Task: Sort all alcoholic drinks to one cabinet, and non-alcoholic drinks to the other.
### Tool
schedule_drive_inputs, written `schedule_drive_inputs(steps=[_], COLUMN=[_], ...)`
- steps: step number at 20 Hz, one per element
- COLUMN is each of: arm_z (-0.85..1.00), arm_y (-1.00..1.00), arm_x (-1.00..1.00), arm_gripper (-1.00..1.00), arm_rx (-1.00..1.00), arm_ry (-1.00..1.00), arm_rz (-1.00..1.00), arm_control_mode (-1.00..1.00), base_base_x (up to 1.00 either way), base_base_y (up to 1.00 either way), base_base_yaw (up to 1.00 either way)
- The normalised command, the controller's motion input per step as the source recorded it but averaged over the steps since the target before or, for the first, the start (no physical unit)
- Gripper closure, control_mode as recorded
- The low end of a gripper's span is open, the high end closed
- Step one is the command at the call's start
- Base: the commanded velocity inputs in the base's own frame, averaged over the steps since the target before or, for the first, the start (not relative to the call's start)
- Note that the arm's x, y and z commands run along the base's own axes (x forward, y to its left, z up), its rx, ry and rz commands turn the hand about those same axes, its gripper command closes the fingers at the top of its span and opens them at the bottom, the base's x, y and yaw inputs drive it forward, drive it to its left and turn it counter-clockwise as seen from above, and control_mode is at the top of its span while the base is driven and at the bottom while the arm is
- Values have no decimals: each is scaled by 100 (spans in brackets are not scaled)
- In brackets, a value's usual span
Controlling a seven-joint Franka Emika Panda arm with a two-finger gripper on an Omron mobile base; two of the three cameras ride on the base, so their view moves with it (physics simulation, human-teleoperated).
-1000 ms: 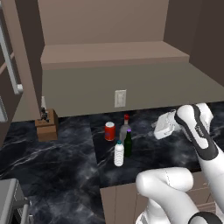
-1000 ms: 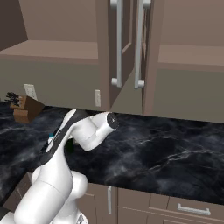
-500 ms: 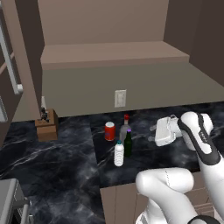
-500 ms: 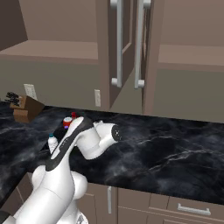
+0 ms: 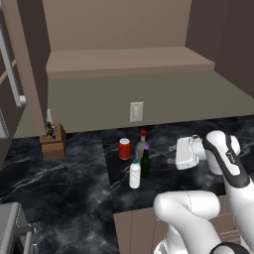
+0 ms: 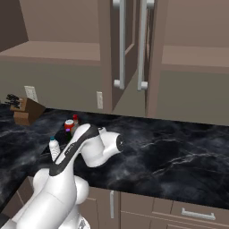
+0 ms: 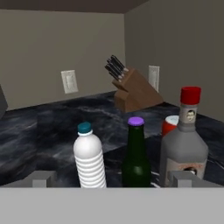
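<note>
Drinks cluster on the counter (image 5: 74, 198): green bottle (image 7: 136, 154) between water bottle (image 7: 89, 158) and grey bottle (image 7: 184, 148), red can (image 5: 124, 148) behind. Gripper (image 7: 113, 179) faces them, jaws wide, empty; knife block (image 7: 131, 89) beyond

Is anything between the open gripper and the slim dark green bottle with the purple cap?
Nothing visible. In the hand view, the green bottle stands centred ahead of the gripper, flanked by the white ribbed plastic bottle and the clear red-capped bottle.
</note>
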Motion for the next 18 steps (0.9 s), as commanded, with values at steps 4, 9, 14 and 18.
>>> schedule_drive_inputs(steps=[4,9,14,18], arm_z=[0,0,-1,-9], arm_y=[7,11,5,1], arm_x=[0,0,3,8], arm_gripper=[-100,-100,-100,-100], arm_rx=[0,0,1,4], arm_ry=[0,0,0,0], arm_rz=[0,-1,-2,-2], arm_control_mode=[-100,-100,-100,-100], base_base_x=[0,0,0,0], base_base_y=[0,0,0,0], base_base_yaw=[0,0,0,0])
